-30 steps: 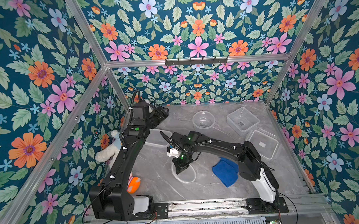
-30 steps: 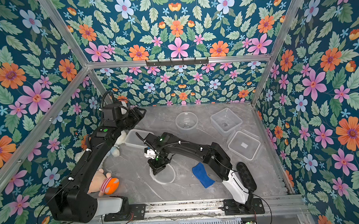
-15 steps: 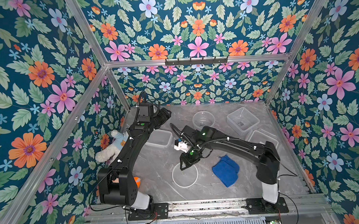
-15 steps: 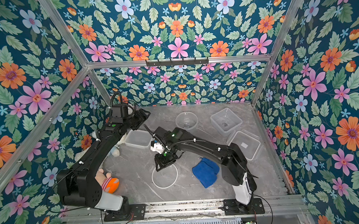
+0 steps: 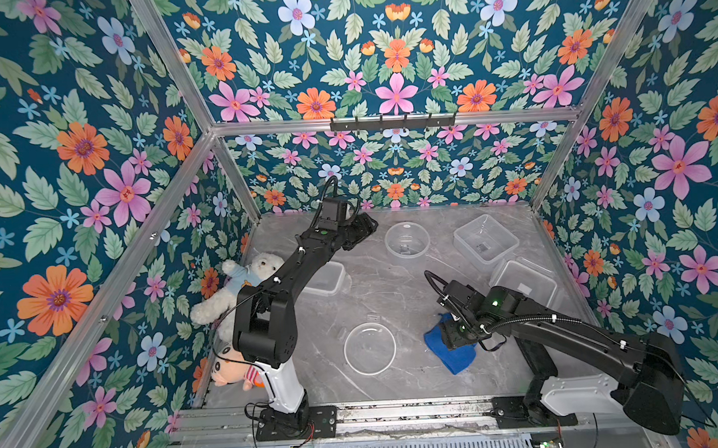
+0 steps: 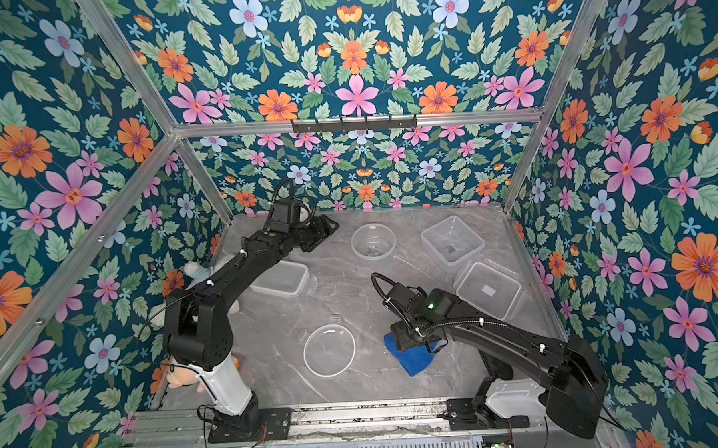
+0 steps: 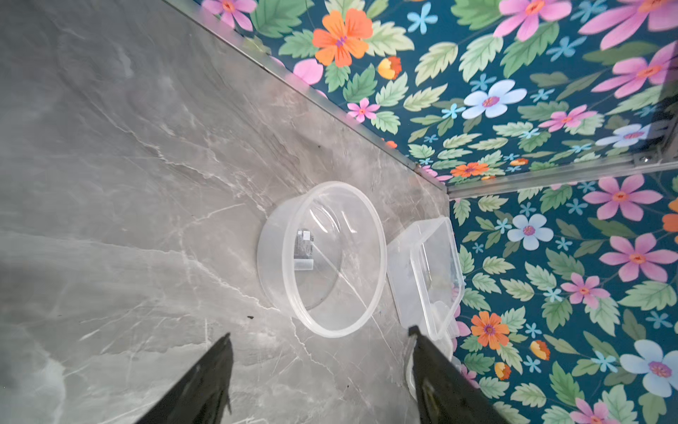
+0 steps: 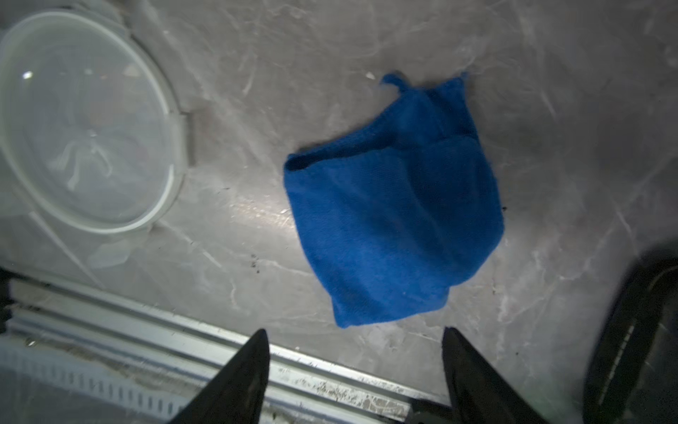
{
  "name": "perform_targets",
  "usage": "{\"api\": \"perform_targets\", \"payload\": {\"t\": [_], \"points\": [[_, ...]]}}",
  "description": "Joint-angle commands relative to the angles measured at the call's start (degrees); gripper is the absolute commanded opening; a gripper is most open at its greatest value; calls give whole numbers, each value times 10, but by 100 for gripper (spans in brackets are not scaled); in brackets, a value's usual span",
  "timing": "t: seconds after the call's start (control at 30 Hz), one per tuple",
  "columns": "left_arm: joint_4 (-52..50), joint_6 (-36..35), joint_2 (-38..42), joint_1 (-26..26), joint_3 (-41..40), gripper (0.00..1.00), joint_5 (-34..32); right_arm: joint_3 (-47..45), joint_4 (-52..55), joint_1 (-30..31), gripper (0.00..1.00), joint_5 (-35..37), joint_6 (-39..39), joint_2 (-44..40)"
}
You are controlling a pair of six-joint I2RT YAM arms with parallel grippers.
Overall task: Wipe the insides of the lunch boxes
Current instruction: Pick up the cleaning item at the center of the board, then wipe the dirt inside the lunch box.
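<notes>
The left arm [image 5: 292,269] hides part of the rectangular tub [image 5: 330,276], centre-left. With its fingers cut off below, the right gripper [image 8: 354,330] gapes empty over the blue cloth [image 8: 396,220], having moved off the round lid [image 5: 370,348]. The left gripper [image 7: 320,330] gapes empty before the round tub [image 7: 323,257].

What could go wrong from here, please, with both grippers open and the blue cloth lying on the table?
The right gripper hangs open over the crumpled blue cloth; it may pinch only a fold and drop it. The round lid lies close by and could be knocked. The round tub stands unheld before the open left gripper, so wiping might shove it.
</notes>
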State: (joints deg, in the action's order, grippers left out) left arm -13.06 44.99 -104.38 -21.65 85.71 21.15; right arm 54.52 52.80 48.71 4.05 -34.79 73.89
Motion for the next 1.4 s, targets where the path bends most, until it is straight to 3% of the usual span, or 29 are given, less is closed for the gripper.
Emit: {"api": "perform_targets", "payload": {"t": [0.0,0.27,0.37,0.4,0.47,0.53,0.57,0.7,0.9,1.0,1.27,1.37], "points": [[12,-2,-18,-15,14,78,5,-27,-60,-19,76,38,-45,27],[-9,-12,-53,-27,41,78,-4,-71,-165,-39,77,1,-35,105],[-32,-23,-73,-29,59,78,-13,-86,-193,-39,72,-30,-40,134],[-40,-26,-81,-32,65,78,-17,-91,-201,-39,64,-37,-45,144],[-57,-33,-96,-35,78,78,-28,-98,-212,-39,30,-41,-53,160],[-71,-40,-109,-38,88,78,-38,-95,-211,-41,2,-35,-57,167],[-79,-43,-115,-39,91,78,-43,-91,-207,-45,0,-35,-54,167],[-104,-56,-136,-43,107,77,-54,-52,-183,-81,0,-25,-23,146],[-127,-68,-165,-47,137,75,-76,103,-167,-203,0,-82,41,146],[-127,-67,-189,-49,161,72,-76,219,-153,-226,0,-75,63,196],[-122,-59,-253,-57,221,64,-53,519,-132,-227,0,-37,118,429],[-118,-61,-251,-63,219,55,-59,601,-128,-228,0,-31,140,504]]}}
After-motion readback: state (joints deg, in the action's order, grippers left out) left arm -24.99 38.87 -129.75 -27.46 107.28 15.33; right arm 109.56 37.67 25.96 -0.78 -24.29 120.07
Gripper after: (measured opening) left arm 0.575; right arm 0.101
